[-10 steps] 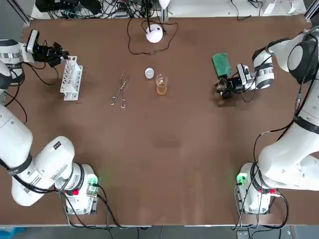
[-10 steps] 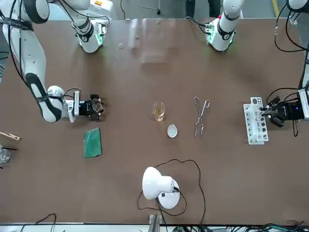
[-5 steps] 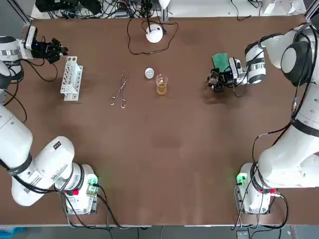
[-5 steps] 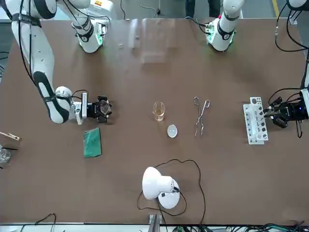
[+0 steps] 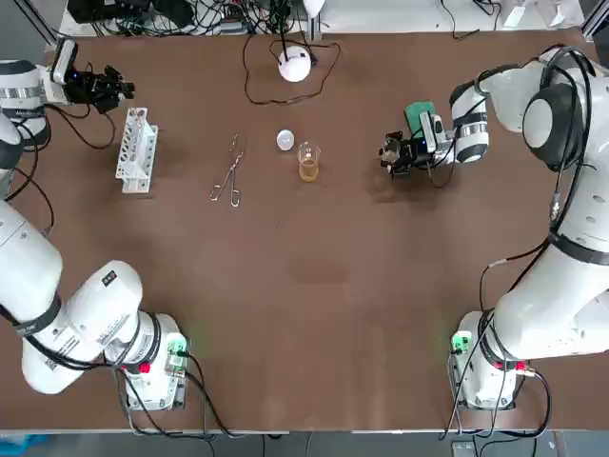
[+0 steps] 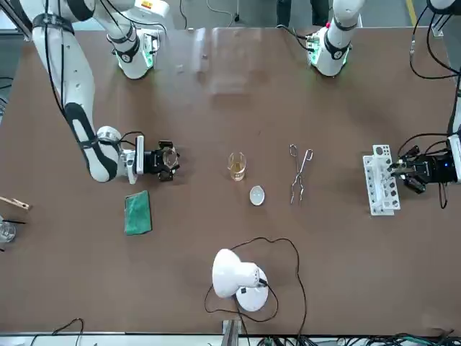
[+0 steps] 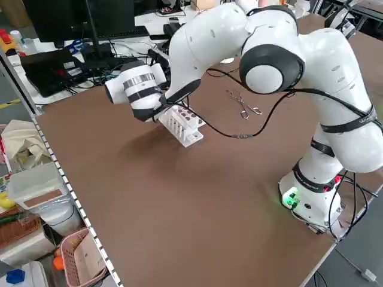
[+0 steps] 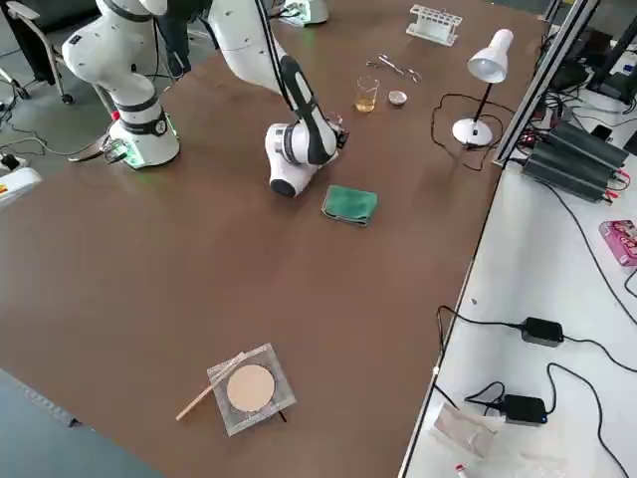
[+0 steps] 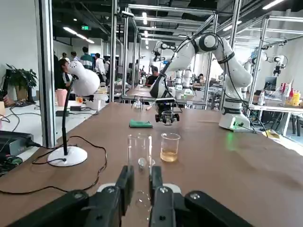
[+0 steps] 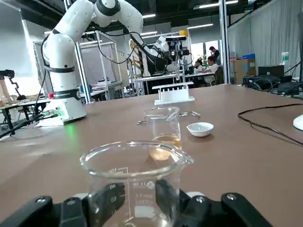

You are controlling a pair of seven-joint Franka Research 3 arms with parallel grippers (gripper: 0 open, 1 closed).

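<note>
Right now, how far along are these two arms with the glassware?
Done, it seems: both pickups. The right gripper is shut on an empty beaker, beside the green cloth; the left gripper is shut on a glass tube by the rack. In hand: both pieces held, apart from the cup of amber liquid. Left, probably: anything involving that cup; the tongs and small dish lie untouched.

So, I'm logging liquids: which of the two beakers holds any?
The freestanding beaker mid-table, with amber liquid; the gripped beaker, in the right gripper, looks empty.
</note>
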